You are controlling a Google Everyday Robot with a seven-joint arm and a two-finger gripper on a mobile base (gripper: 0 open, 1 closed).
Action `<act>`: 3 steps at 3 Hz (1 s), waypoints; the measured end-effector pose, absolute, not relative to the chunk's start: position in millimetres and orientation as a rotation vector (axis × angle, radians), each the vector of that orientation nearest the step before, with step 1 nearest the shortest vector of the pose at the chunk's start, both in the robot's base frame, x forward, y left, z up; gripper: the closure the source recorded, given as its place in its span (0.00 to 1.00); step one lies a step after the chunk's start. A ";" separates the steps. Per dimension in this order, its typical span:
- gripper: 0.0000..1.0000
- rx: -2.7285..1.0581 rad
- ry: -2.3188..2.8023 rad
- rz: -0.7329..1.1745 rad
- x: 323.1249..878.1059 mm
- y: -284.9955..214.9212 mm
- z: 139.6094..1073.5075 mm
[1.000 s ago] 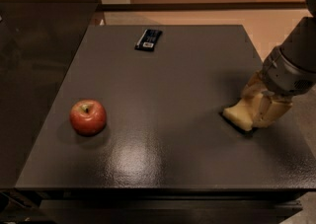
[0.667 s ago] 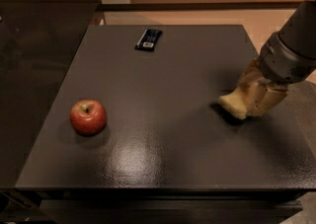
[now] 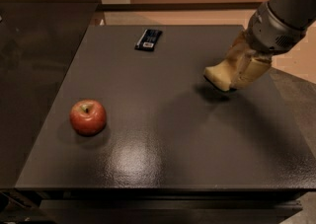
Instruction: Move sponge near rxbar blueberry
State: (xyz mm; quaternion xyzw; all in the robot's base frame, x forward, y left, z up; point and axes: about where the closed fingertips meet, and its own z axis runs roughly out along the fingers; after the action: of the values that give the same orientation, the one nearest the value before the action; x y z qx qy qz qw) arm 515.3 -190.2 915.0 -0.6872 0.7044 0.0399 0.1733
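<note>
clearly pinched in the gripper (image 3: 243,69), whose tan fingers are closed on it, the pale yellow sponge (image 3: 218,76) pokes out leftward, held off the table above its own shadow (image 3: 213,93). the rxbar blueberry (image 3: 148,39) lies flat near the far edge, well apart from the sponge. a red apple (image 3: 88,117) sits front left on the dark grey table (image 3: 163,139). the grey arm (image 3: 284,13) slants down from the upper right.

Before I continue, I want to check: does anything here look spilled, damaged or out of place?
Nothing stands out. The gripper holds the sponge just above the table at the right; the rxbar blueberry lies flat at the back; the apple sits upright, front left.
</note>
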 end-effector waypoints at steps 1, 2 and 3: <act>1.00 -1.922 1.945 0.120 544.8 -172.5 923.7; 1.00 -1.895 1.902 0.120 579.8 -152.9 922.4; 1.00 -1.854 1.868 0.103 614.5 -132.0 911.6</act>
State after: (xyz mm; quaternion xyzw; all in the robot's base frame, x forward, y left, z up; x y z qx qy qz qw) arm 614.5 -132.0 911.6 -0.6814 0.6865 0.0378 0.2509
